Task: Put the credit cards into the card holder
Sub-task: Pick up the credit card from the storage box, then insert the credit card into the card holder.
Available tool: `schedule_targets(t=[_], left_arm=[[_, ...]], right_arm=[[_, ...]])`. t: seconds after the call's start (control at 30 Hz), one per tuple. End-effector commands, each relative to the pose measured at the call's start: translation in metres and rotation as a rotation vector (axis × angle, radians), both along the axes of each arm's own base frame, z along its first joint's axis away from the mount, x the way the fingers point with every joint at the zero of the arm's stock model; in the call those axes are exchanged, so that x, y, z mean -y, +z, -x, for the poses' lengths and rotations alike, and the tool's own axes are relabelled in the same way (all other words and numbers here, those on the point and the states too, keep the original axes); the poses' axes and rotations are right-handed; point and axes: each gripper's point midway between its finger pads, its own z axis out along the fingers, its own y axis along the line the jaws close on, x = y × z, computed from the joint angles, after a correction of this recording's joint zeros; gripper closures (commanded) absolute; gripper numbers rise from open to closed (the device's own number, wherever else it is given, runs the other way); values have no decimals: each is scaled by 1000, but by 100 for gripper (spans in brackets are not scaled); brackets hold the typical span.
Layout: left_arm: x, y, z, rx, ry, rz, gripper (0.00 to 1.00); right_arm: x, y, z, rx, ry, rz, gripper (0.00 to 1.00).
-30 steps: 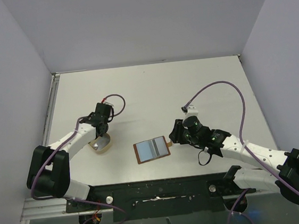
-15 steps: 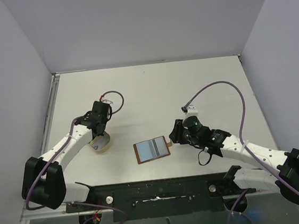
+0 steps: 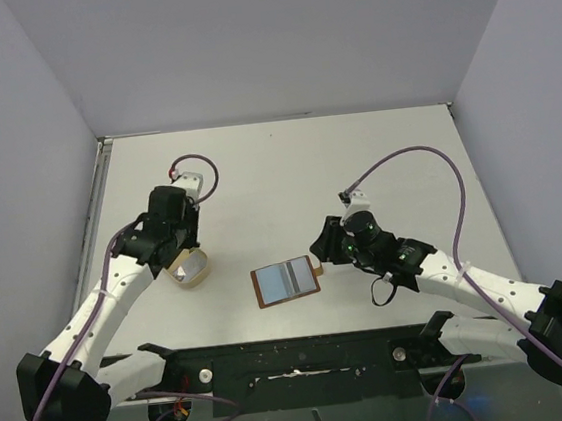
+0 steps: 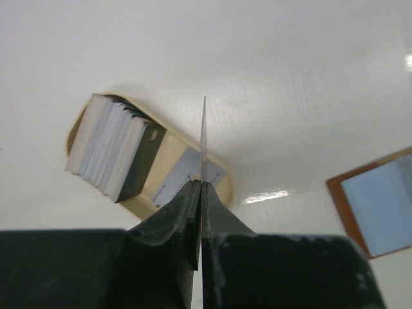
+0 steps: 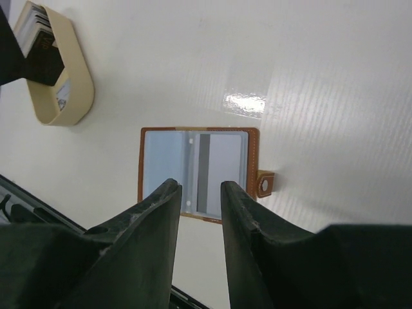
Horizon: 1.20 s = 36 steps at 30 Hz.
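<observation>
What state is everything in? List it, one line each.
Holder: open, flat, blue inside up.
Dish: upright, holds the stack.
Stack: cards on edge, leaning.
Card: pinched edge-on over the dish.
Left gripper: shut on the card.
Right gripper: open, empty, over the holder.

Lab test cell: white table [image 3: 277, 171] between bare grey walls [image 3: 263, 41].
</observation>
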Motion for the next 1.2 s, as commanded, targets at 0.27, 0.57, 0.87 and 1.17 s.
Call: schedule_targets(t=[0.27,0.57,0.87,1.17], left_arm=[[129,75,41,70,-429,759,100],[169,88,80,-63,-556,1203,100],[175,84,93,-131,-579,1339,100],[176,77,96,-166,-578,1354,100]], right_arm=[[-52,108,-12,201,130,-339,68],[-67,139,-7,252,204,-446,66],[-75,133,-7,219,229,-444,64],[-85,134,-4,211,284,-465,70]])
